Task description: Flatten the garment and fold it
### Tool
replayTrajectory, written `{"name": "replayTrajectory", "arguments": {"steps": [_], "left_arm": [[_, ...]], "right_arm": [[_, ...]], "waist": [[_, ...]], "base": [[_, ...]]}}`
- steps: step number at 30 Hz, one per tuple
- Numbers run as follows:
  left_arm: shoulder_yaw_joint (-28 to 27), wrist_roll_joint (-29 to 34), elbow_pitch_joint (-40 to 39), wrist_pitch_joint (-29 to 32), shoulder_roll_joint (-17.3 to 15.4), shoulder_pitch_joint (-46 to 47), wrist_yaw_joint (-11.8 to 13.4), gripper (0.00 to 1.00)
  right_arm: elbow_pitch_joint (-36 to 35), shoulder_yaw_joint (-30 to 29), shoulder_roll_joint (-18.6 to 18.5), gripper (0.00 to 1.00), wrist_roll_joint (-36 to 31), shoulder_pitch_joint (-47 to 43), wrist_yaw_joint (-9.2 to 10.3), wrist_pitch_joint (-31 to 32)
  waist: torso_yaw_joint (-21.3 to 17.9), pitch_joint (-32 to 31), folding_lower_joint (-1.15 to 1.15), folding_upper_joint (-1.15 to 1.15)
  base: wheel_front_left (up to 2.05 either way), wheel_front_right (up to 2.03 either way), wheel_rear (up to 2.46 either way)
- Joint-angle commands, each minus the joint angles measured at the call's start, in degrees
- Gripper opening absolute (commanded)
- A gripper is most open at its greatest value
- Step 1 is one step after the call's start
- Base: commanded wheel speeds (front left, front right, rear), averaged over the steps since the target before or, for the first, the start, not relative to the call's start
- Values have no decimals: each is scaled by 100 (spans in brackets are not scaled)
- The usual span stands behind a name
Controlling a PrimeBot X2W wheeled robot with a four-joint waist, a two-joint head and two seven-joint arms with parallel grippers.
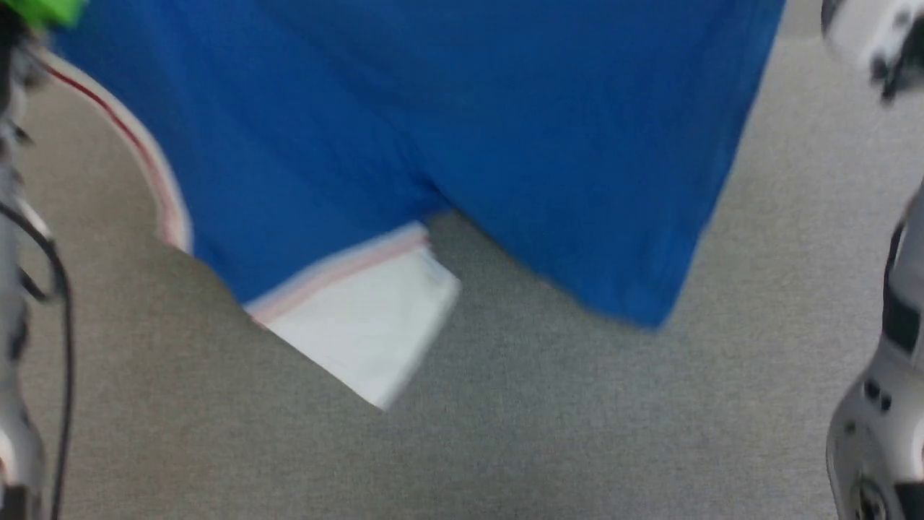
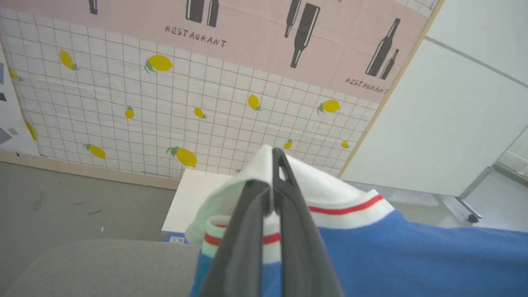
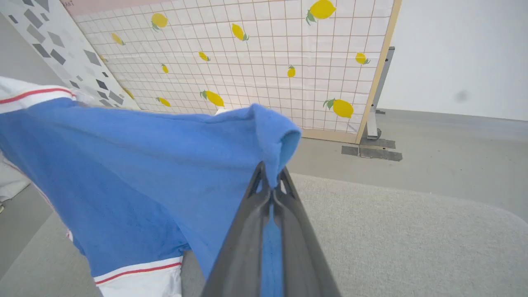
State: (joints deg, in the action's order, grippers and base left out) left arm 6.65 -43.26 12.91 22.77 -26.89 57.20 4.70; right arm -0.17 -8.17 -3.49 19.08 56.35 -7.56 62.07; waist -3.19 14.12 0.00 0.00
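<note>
The garment (image 1: 447,137), a royal-blue T-shirt, hangs stretched across the top of the blurred head view, one white sleeve (image 1: 368,325) with red-striped trim dangling over the grey table (image 1: 548,433). In the left wrist view my left gripper (image 2: 274,165) is shut on the garment's white, red-striped edge (image 2: 342,204). In the right wrist view my right gripper (image 3: 270,175) is shut on a fold of the garment's blue cloth (image 3: 165,165), held above the table (image 3: 404,235). The shirt spans between both grippers, lifted off the surface.
A lemon-patterned tiled panel (image 2: 165,115) and pink restaurant poster stand beyond the table. A white box (image 2: 194,198) sits on the floor by the panel. Pale arm segments flank the head view at its left edge (image 1: 22,289) and right edge (image 1: 888,375).
</note>
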Motion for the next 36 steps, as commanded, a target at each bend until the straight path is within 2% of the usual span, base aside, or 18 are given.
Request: {"name": "replayTrajectory", "arguments": {"steps": [1,4,10,16,19,27,28,31,36], "left_arm": [[-99,124,229,-103,-61,699,117,0],[-94,329,534,-271,-142,1603,146,0],[-66,711,964,-906,-315,2821,4,0],[-125,965,1182,-1739,-412,3493,-102,0],[-102,987,1340,-1974,-381,3593,-193,0],[149,908,1646,-2310,-335,2848,-767,0],[245,919,1640,-2415,-350,2462,-878,0],[346,842,1521,-2576,-357,1728,-1004,0],[339,488,989,-2772,-286,39,-1070,0]], "right_arm": [[392,-159,41,0,-291,656,8,-357],[1065,-413,57,0,-278,1604,8,-925],[2125,-733,59,0,-649,2852,8,-1945],[2658,-947,60,0,-860,3476,8,-2822],[2823,-978,60,0,-888,3513,8,-3030],[2716,-257,61,0,-621,2665,8,-3059],[2582,-112,61,0,-464,2252,8,-3061],[2340,17,61,0,-205,1507,8,-3089],[1929,154,61,0,214,68,8,-3100]], "waist": [[-69,994,0,0],[-82,1322,0,0],[-81,1666,0,0],[-55,1878,0,0],[-17,1904,0,0],[127,1734,0,0],[165,1602,0,0],[202,1333,0,0],[249,713,0,0]], "base": [[0,0,0],[0,0,0],[0,0,0],[0,0,0],[0,0,0],[0,0,0],[0,0,0],[0,0,0],[0,0,0]]}}
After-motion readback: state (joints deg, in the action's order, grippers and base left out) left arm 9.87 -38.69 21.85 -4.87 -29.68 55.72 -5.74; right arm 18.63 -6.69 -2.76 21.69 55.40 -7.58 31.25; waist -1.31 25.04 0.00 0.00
